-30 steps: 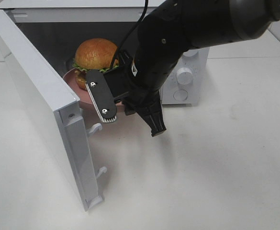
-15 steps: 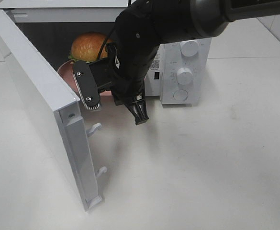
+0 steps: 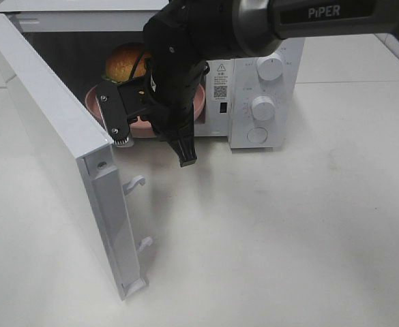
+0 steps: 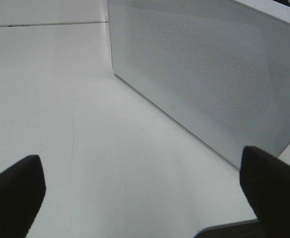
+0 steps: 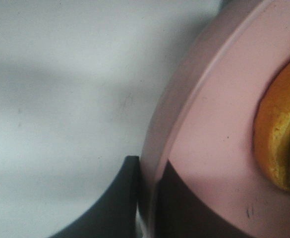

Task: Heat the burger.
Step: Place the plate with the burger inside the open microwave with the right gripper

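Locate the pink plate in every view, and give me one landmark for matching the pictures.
Exterior high: the pink plate sits upper left of centre, at the opening of the microwave.
Right wrist: it fills the right side, its rim pinched by the right gripper.
Left wrist: not in it.
Shared landmark: the burger on the plate, also at the right wrist view's edge.

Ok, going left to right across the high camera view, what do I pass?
First the open microwave door → burger → warning label → control knobs. The pink plate and the arm overlap these, so they're left out.
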You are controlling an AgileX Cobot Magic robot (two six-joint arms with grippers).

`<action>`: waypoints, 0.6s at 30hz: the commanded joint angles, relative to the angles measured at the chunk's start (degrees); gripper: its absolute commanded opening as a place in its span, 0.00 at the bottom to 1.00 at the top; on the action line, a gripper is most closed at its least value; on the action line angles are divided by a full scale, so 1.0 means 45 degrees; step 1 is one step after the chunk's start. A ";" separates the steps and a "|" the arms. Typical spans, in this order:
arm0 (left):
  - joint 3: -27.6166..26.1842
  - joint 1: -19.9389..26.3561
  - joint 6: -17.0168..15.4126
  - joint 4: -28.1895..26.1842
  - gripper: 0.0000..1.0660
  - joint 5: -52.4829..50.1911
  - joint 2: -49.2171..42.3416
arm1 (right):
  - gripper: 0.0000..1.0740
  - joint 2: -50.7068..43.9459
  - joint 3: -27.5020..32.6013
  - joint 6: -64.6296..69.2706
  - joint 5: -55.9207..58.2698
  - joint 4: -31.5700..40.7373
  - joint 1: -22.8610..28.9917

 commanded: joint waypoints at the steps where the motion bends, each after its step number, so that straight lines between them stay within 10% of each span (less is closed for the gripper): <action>1: 0.0038 0.0051 0.0000 -0.0115 0.94 -0.0178 -0.0216 | 0.00 0.0280 -0.0879 0.0204 -0.0331 -0.0471 -0.0076; 18: 0.0038 0.0051 0.0000 -0.0115 0.94 -0.0178 -0.0216 | 0.00 0.2037 -0.3476 0.0242 -0.0433 -0.0560 -0.0115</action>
